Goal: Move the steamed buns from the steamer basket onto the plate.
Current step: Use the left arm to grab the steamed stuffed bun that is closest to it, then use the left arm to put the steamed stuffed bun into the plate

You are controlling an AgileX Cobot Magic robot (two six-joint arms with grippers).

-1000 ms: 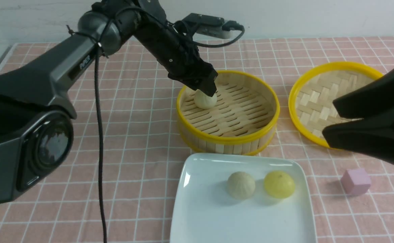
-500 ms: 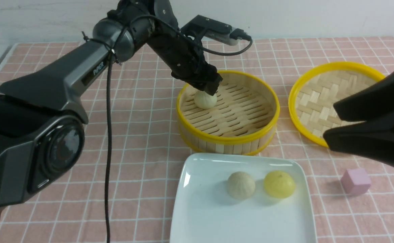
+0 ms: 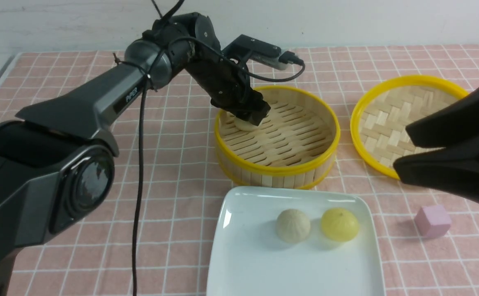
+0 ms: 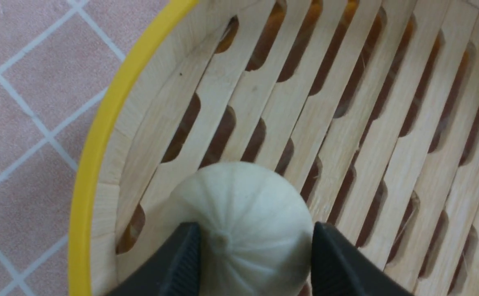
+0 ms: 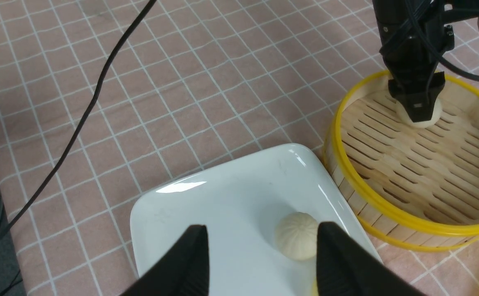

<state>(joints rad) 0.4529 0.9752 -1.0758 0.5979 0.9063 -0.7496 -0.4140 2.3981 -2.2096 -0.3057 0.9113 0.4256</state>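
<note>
The steamer basket [image 3: 278,168] stands at the table's middle with one pale bun [image 3: 241,123] at its far left inner side. My left gripper [image 3: 249,118] is lowered into the basket, open, with its fingers [image 4: 184,250] on either side of this bun [image 4: 239,205]. The white plate [image 3: 256,267] lies in front of the basket and holds a pale bun [image 3: 292,225] and a yellow bun [image 3: 339,224]. My right gripper [image 3: 399,148] is open and empty, hovering at the right; in its wrist view [image 5: 260,246] it looks over the plate [image 5: 206,213].
The shallow woven lid [image 3: 387,115] lies right of the basket, partly behind my right gripper. A small pink cube [image 3: 432,221] sits right of the plate. A black cable [image 3: 141,164] hangs from the left arm over the checked cloth.
My left gripper has come down into the basket and now covers most of the bun. The left arm has moved lower. The right arm has not moved.
</note>
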